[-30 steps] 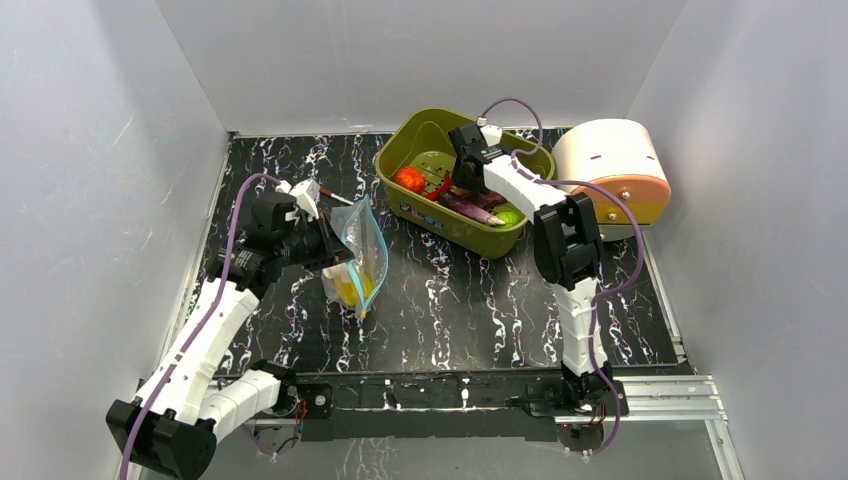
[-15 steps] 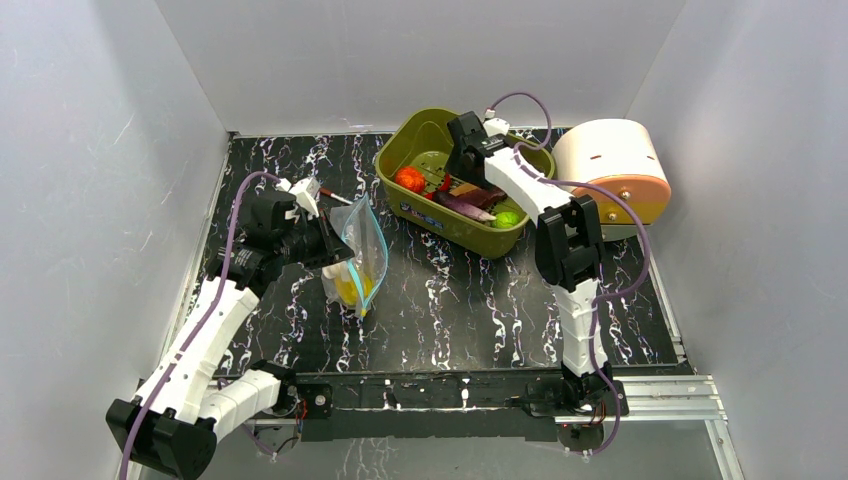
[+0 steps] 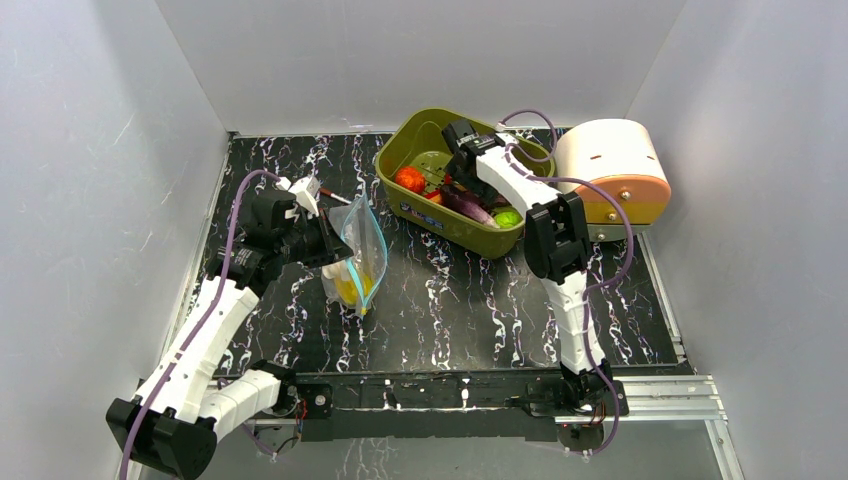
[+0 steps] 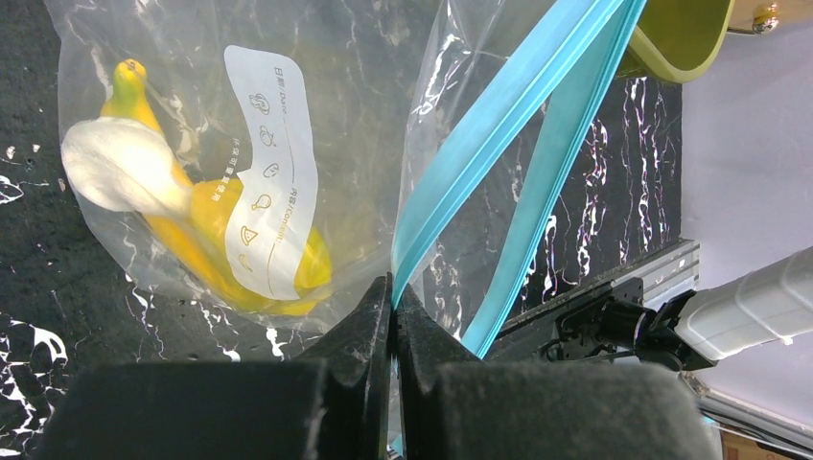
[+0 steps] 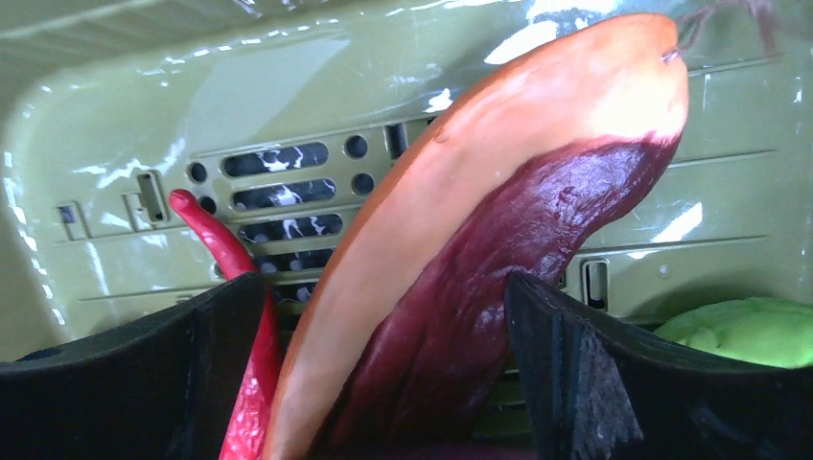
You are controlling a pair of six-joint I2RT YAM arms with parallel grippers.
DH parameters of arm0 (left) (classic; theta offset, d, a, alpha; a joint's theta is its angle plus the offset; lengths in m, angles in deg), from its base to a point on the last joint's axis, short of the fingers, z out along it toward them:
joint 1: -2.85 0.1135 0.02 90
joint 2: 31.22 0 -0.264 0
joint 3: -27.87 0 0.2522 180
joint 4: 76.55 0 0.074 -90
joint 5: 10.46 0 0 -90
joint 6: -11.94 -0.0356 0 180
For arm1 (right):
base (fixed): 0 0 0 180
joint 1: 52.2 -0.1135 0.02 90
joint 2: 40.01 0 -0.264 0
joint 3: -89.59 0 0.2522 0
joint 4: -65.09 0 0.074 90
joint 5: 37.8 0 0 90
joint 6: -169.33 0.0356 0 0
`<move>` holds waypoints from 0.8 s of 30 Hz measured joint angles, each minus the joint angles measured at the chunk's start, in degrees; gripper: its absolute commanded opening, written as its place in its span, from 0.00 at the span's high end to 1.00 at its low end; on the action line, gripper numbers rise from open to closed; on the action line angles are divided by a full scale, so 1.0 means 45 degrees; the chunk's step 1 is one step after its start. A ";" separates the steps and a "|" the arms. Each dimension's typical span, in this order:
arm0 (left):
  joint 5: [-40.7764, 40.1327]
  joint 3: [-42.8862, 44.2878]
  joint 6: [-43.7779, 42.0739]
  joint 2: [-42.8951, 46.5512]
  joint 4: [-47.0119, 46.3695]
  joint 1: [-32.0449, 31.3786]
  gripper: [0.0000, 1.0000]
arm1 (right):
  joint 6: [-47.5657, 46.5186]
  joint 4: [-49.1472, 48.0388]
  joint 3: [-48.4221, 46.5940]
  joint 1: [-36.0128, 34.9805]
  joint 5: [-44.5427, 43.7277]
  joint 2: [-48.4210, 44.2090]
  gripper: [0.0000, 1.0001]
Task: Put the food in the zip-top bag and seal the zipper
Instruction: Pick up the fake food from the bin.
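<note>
Only the banana (image 4: 220, 240) and a white bulb lie in the bag (image 4: 192, 144), just beyond the left gripper (image 4: 393, 316), which is clenched on the bag's edge by the unsealed zipper (image 4: 518, 105). Most of the work looks left to do. The right gripper (image 5: 379, 287) is spread wide and grasps nothing, with the two-tone piece of cured meat between its fingers. The chili (image 5: 216, 240), green fruit (image 5: 748, 331) and tomato (image 3: 408, 179) lie close by. The tub (image 5: 144, 96) walls hem it in, and bare table (image 3: 450, 310) separates tub and bag.

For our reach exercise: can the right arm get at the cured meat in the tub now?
Probably yes: the right gripper sits open in the tub, its fingers either side of the cured meat, nothing over it.
</note>
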 measured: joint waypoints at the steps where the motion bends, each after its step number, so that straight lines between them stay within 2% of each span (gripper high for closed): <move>1: -0.0015 0.0000 -0.0015 0.0000 0.0005 0.0000 1.00 | 0.0121 0.0039 -0.0044 0.0000 -0.0097 -0.0015 0.02; 13: -0.0034 0.0000 -0.0112 0.0000 0.0005 0.0000 1.00 | 0.1307 0.0782 -0.0486 0.0379 0.0248 0.0214 0.02; 15: -0.0034 0.0000 -0.0112 0.0000 0.0005 0.0000 1.00 | 0.1413 0.0831 -0.0539 0.0471 0.0413 0.0296 0.05; 16: -0.0034 0.0000 -0.0112 0.0000 0.0005 0.0000 1.00 | 0.1443 0.0831 -0.0544 0.0500 0.0481 0.0306 0.09; 18: -0.0039 0.0000 -0.0112 0.0000 0.0005 0.0000 1.00 | 0.1447 0.0816 -0.0539 0.0520 0.0539 0.0306 0.22; 19: -0.0044 0.0000 -0.0117 0.0000 0.0005 0.0000 1.00 | 0.1418 0.0777 -0.0500 0.0529 0.0563 0.0306 0.30; 22: -0.0058 0.0010 -0.0121 -0.0010 0.0005 0.0000 1.00 | 0.1219 0.0680 -0.0146 0.0578 0.0573 0.0185 0.63; 24: -0.0063 0.0019 -0.0141 -0.0024 0.0000 0.0000 1.00 | 0.1137 0.0481 0.0097 0.0617 0.0646 0.0000 0.74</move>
